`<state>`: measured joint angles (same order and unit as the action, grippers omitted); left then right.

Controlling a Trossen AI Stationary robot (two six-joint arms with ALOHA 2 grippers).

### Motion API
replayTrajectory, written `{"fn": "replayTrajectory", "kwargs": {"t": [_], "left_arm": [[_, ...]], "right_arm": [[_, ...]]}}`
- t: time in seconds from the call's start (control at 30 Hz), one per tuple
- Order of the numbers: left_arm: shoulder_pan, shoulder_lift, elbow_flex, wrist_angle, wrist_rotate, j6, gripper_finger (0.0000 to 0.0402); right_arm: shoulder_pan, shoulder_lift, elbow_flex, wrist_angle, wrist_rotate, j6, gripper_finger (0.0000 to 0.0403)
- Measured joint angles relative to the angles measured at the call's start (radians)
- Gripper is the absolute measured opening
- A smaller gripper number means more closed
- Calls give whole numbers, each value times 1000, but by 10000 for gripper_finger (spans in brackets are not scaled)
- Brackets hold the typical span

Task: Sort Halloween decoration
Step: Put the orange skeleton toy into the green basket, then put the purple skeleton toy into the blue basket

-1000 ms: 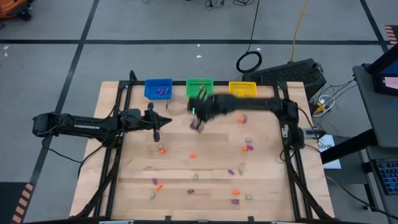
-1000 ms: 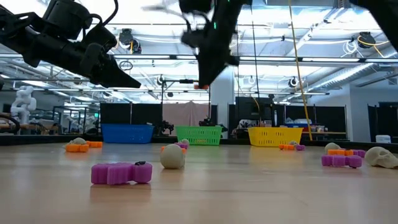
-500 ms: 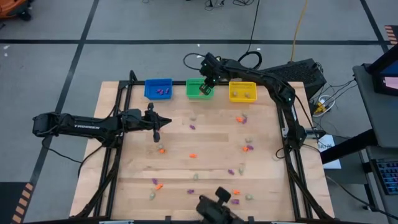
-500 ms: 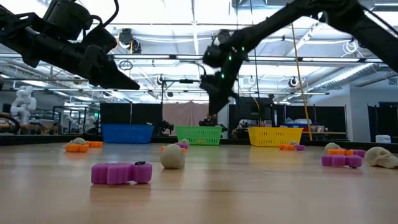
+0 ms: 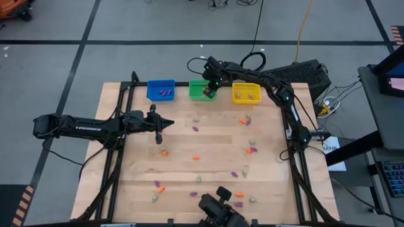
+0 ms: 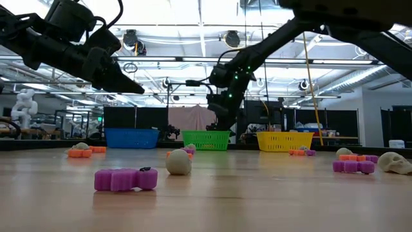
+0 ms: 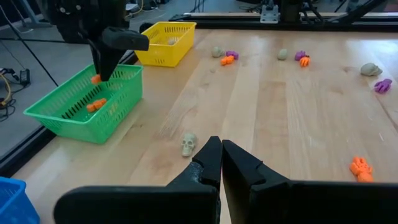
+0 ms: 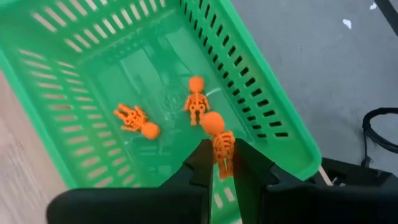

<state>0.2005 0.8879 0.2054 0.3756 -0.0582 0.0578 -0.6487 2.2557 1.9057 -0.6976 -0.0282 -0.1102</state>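
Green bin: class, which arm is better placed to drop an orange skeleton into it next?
The right: its claw holds an orange skeleton above the green bin. The left claw is shut, empty, over bare table.

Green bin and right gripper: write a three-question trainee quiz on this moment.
1. True or false: the right gripper holds an orange skeleton over the green bin.
2. How many orange skeletons lie loose in that bin? A) none B) two C) five
3. Fill in: the left gripper, waiting over the table, is ____.

Key: 1 true; 2 B; 3 shut.
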Motion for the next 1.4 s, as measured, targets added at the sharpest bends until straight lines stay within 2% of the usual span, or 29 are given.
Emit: {"fn": "replayTrajectory", "kwargs": {"t": [0.13,0.43,0.53,0.67,0.8,0.87,0.97,1.17,1.27,1.4], "left_arm": [[0,0,0,-3,0,0,12],[0,0,0,-32,-1,-9,12],[0,0,0,-31,-1,-27,12],[0,0,0,-36,0,-46,12],[-21,0,0,-68,0,-53,12],[-41,0,0,-76,0,-53,12],[-79,0,0,-82,0,-69,12],[-169,0,16,-109,0,-103,12],[-223,0,54,-189,-31,-104,12],[-293,0,140,-393,-67,-105,12]], "right_arm": [[2,1,0,4,1,0,40],[11,-5,0,27,5,-1,129],[20,-32,0,36,6,-9,139],[44,-94,0,35,11,-47,112],[91,-163,-17,63,4,-88,36],[117,-196,-68,137,0,-93,10],[160,-236,-189,284,1,-80,11],[264,-360,-534,738,-1,-8,3],[311,-435,-718,947,-1,52,1],[385,-539,-932,1175,42,98,1]]}}
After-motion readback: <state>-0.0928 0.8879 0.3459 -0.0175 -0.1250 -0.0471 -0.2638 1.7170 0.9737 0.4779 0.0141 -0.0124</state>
